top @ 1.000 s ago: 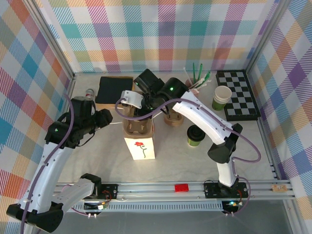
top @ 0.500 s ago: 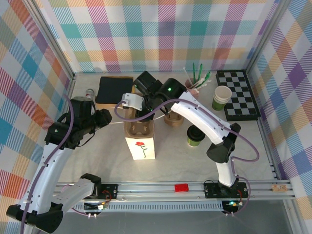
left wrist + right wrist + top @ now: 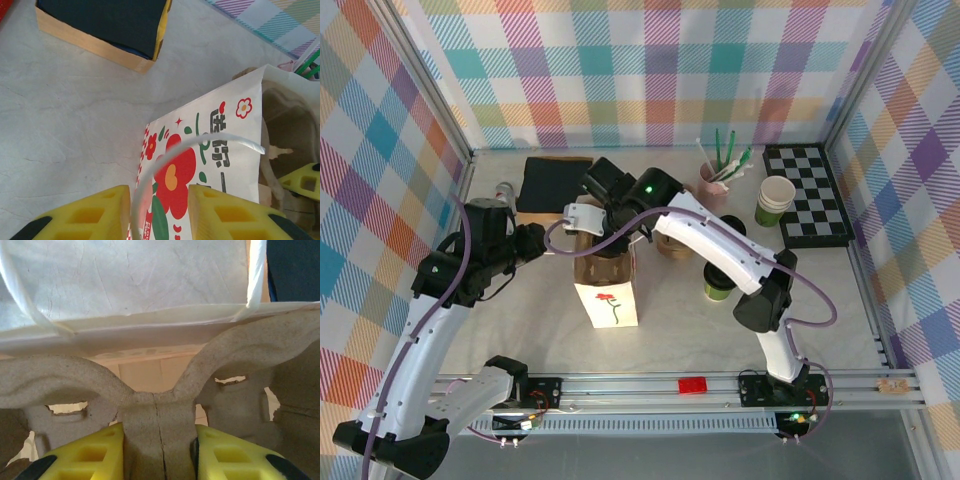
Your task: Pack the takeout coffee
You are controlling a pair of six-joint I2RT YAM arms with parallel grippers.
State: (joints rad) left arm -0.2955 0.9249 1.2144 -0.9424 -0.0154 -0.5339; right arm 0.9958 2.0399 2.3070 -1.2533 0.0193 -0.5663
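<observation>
Nearest the arm bases, a red block lay on the rail; beyond it the bag stood upright on the table, rose print toward the bases, mouth open upward.

The left gripper sat at the bag's left side; the left wrist view showed its yellow fingers narrowly apart, with the bag's white handle looping between them and close to the left finger; the gap was wider than the strand, so the handle was not pinched.

The right gripper reached down into the bag's mouth; its jaws were closed against both sides of the centre ridge of a cardboard tray, which it held partly inside the bag.

The takeout coffee stood on the table to the right of the bag, apart from it and outside it, partly under the right arm; its long axis was vertical, black lid up, green side showing.

Farther back stood a black-topped box, a pink cup of straws, an open green cup and a chessboard against the rear right corner.
</observation>
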